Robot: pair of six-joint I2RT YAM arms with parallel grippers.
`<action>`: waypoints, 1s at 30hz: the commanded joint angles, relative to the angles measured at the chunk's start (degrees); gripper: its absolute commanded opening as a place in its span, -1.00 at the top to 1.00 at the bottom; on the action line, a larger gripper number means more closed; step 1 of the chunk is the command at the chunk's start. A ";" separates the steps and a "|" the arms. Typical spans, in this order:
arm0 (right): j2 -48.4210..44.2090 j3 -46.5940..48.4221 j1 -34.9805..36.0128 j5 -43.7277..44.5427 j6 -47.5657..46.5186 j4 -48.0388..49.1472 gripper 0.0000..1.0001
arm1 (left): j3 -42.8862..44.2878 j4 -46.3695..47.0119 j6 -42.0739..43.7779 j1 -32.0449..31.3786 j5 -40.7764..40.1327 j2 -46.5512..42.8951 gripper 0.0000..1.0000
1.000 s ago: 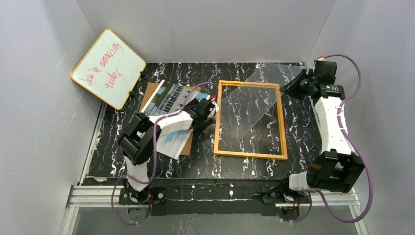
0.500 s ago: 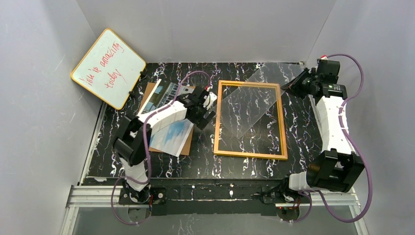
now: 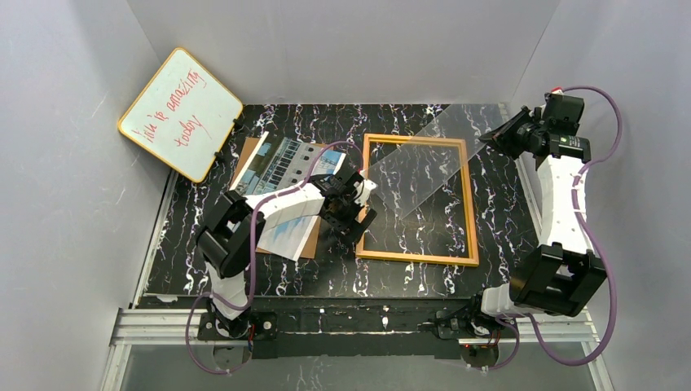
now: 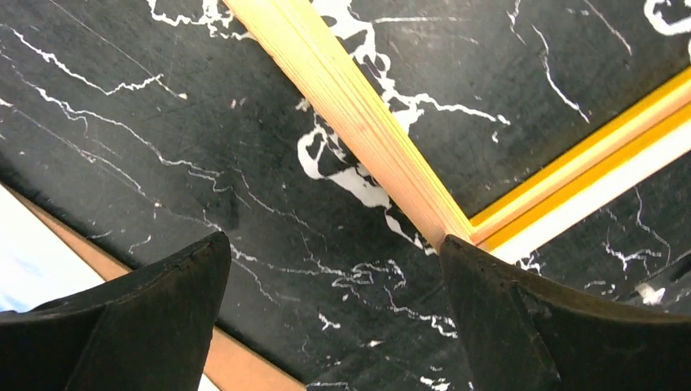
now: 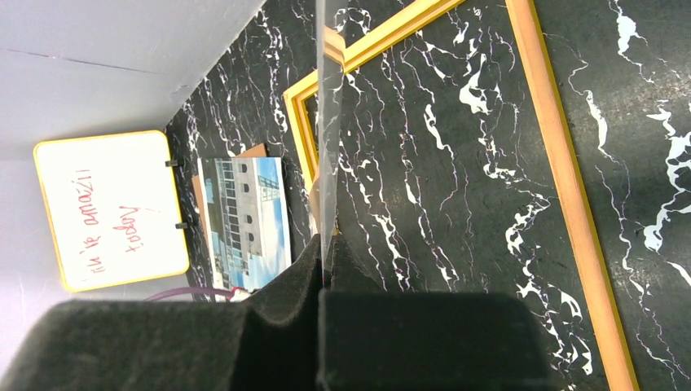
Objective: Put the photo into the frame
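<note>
Glass is the part at risk here. The pane (image 3: 436,155) hangs tilted over the frame (image 3: 471,204). The right gripper (image 3: 495,137) pinches it at one far corner, jaws fully closed on the thin edge. The frame lies flat on the table (image 3: 326,277), orange-brown side up, its opening bare. The photo (image 3: 281,163) lies face up on the brown board (image 3: 248,155), left of the frame, partly under the left arm and not held. The left gripper (image 3: 363,208) is spread wide and holds nothing. It sits low just outside the frame's left rail; contact with the rail cannot be confirmed.

Hazards:
- A corner grip gives little hold against twisting, so the pane may pivot or slip.
- The pane's low corner may catch a rail.
- Lowering the left gripper onto the rail would shift the frame.
- The left arm may drag the photo.

Changes from one second ago:
- The pane is higher and has swung toward the right rear wall.
- The left gripper has moved along the left rail toward its near end.
</note>
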 commanded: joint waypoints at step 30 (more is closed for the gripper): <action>-5.08 -6.16 -1.36 -6.76 1.44 4.71 0.97 | -11.89 5.26 10.38 0.21 -12.80 -5.03 -0.27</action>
